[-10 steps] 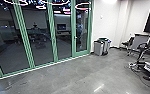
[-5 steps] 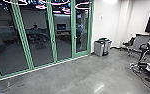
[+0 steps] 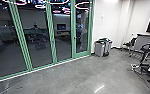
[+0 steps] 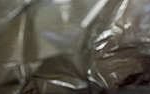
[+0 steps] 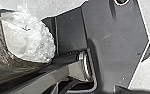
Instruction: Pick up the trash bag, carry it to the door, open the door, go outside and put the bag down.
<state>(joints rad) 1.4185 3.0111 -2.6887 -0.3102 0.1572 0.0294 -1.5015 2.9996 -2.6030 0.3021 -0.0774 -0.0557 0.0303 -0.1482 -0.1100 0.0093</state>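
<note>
Shiny, crumpled plastic of the trash bag (image 4: 63, 50) lies right in front of the left wrist camera. In the right wrist view the trash bag (image 5: 28, 37) shows whitish, see-through plastic beside the robot's dark base plate, with browner plastic next to it. Whether either gripper holds the bag cannot be made out. A green-framed glass door (image 3: 81, 32) with a dark handle stands at the right end of the glass wall in the head view, and it looks closed.
Two grey bins (image 3: 102, 47) stand against the white wall just right of the door. Chairs (image 3: 147, 51) and a cable are at the right. Green-framed glass panels (image 3: 36, 37) run along the left. Grey concrete floor (image 3: 66, 77) lies ahead.
The head view has shifted slightly: the chairs and the wall screen now sit a little farther right. The bins and the door look much the same.
</note>
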